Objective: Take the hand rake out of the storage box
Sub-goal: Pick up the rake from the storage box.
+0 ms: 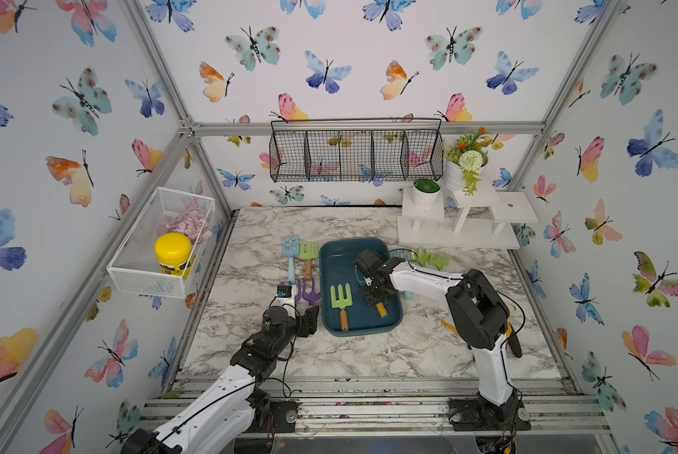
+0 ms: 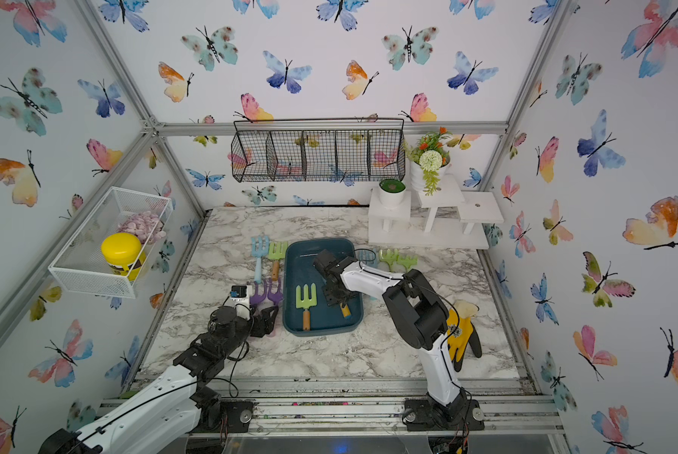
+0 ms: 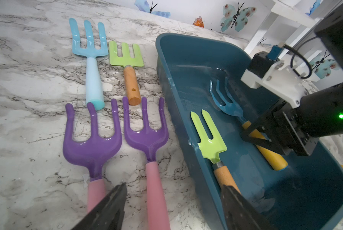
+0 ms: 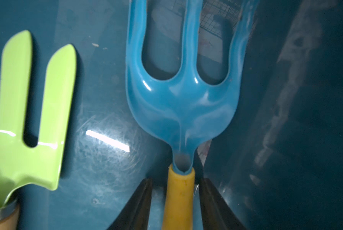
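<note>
marble tabletop (image 1: 368, 353); top views: right gripper (image 1: 374, 300) hides hand rake (image 1: 381, 309) tines.

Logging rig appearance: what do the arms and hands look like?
Both the left arm and right arm have white shell links with black joint housings and thin black cables along them. The left hand and right hand are black with tapered fingers; a green light glows on the right wrist.
</note>
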Action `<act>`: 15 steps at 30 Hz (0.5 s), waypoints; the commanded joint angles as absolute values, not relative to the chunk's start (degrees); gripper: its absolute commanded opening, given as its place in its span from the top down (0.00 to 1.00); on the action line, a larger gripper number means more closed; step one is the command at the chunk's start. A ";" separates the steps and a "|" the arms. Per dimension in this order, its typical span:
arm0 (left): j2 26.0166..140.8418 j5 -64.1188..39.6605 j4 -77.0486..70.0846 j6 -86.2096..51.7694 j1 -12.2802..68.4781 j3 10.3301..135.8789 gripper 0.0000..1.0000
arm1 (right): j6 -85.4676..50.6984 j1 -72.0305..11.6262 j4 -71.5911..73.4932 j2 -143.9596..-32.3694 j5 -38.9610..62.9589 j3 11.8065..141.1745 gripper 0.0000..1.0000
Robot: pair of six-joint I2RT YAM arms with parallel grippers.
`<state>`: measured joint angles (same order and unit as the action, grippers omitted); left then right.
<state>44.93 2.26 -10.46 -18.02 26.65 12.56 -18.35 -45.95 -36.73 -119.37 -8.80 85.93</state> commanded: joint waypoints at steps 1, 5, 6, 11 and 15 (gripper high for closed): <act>44.85 1.66 -11.43 -17.93 26.88 13.71 0.20 | -17.34 -46.49 -39.46 -118.62 -7.03 84.81 0.55; 44.83 1.69 -11.43 -17.94 26.88 13.71 0.20 | -16.99 -46.49 -40.76 -118.78 -6.30 84.88 0.58; 44.82 1.66 -11.45 -17.99 26.88 13.71 0.20 | -16.96 -46.49 -40.91 -118.99 -6.10 84.98 0.60; 44.74 1.76 -11.34 -18.02 26.86 13.62 0.20 | -16.92 -46.67 -41.09 -120.41 -5.80 85.61 0.71; 44.74 1.76 -11.43 -18.02 26.81 13.62 0.20 | -17.30 -46.85 -39.79 -118.92 -5.55 85.08 0.75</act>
<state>44.93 2.26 -10.46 -18.02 26.65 12.56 -17.26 -46.26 -38.13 -119.35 -7.03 85.93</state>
